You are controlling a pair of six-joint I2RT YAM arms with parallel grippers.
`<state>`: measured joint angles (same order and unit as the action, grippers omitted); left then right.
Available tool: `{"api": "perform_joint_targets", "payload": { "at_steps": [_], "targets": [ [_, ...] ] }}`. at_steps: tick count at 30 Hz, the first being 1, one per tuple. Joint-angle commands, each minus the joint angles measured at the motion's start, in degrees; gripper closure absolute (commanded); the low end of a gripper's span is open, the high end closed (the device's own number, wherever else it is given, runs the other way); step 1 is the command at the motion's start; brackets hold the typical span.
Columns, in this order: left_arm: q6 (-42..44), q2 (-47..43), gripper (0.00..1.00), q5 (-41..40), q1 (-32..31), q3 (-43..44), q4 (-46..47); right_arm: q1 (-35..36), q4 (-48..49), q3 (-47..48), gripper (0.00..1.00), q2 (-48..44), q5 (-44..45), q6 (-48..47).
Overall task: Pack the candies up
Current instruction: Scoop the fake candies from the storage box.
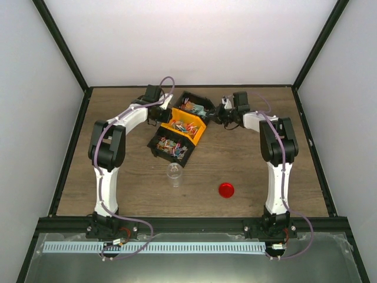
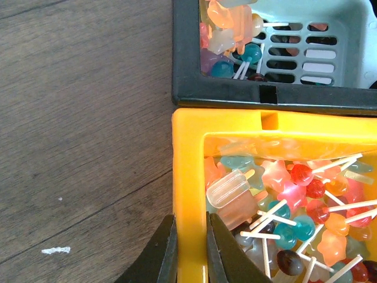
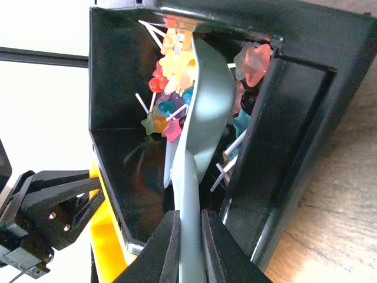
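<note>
Light, hard, slippery candies, heaped in the yellow bin and the black bin beside it near the tabletop's far edge, look better scooped than pinched: the right gripper is clamped on the scoop's handle, the left gripper on the yellow bin's wall.

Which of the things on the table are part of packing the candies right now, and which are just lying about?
In use: candies; scoop, held by the right hand; far black bin it reaches into; yellow bin, its wall pinched by the left hand.
Lying about, untouched: near black bin; clear jar; red lid (jar and lid probably wanted later).
</note>
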<state>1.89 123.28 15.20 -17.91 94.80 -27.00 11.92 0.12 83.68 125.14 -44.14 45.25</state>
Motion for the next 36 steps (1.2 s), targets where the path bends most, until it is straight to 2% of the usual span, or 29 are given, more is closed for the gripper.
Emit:
{"api": "perform_joint_targets", "payload": {
  "at_steps": [1, 14, 21, 27, 32, 36],
  "targets": [
    [-0.79, 1.42, 0.96, 3.80, -1.46, -1.25, -0.09, 2.23, 2.81, -5.10, 0.99, -3.90, -9.93, 1.83],
    [-2.78, 1.44, 0.96, 1.99, -0.33, -0.87, 0.20, -0.27, 5.85, -11.66, 0.99, -8.45, -11.45, 1.53],
    [-3.70, 1.52, 0.96, 2.33, 0.32, -0.79, 0.35, -2.10, 15.96, -17.91, 0.99, -10.73, -14.72, 7.14],
    [-4.15, 1.54, 0.96, 2.89, 0.66, -0.81, 0.46, -2.84, 19.34, -19.85, 0.99, -11.26, -15.98, 9.39],
    [-4.44, 1.44, 0.96, 3.24, 0.94, -1.07, 0.67, -3.65, 26.32, -22.68, 0.99, -11.82, -17.60, 14.34],
    [-4.61, 1.45, 0.96, 3.60, 1.12, -1.12, 0.71, -4.00, 27.30, -22.86, 0.99, -12.47, -18.02, 15.16]
  ]
}}
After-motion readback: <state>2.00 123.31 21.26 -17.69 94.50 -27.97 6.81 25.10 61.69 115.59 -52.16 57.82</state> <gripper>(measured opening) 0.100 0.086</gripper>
